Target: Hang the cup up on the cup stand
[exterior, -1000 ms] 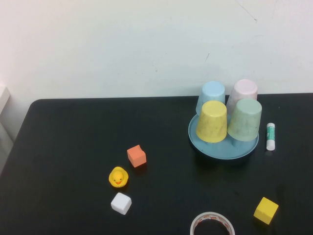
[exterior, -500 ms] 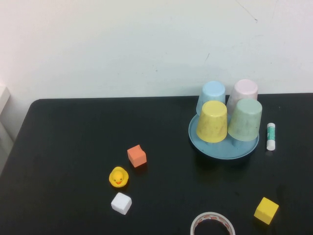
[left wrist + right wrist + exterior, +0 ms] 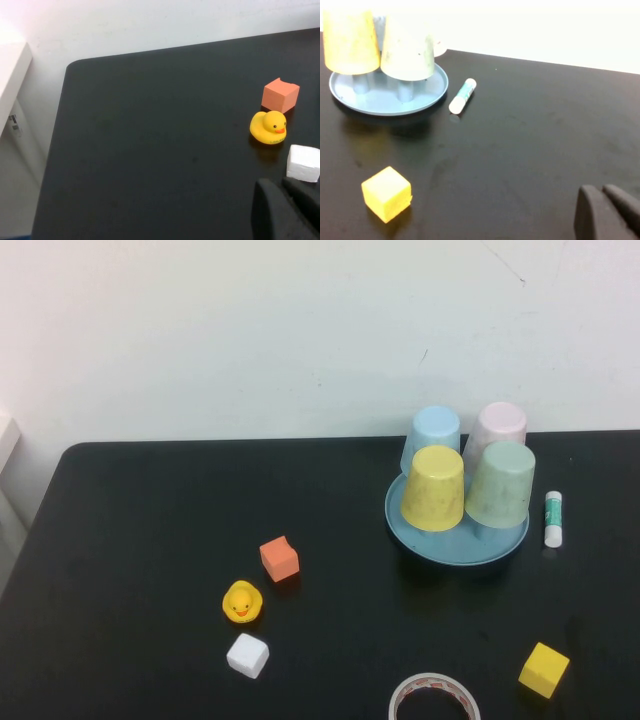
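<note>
Mint-green cup (image 3: pixel 499 485) already sits upside down on the cup stand (image 3: pixel 456 543); nothing seems left. Left hand (image 3: pixel 287 210) and right hand (image 3: pixel 607 212) are closed, empty, parked at the worktop's near edge

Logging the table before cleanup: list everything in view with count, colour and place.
cup: 1, mint green, upside down on the stand, front right
other cups: 3, yellow, light blue, pink, upside down on the stand
cup stand: 1, blue, right rear of table
glue stick: 1, white and green, right of stand
blocks: 3, orange, white, yellow, front half
duck: 1, yellow, between orange and white blocks
tape roll: 1, front edge
table: 1, black
left gripper: shut, near white block
right gripper: shut, front right
</note>
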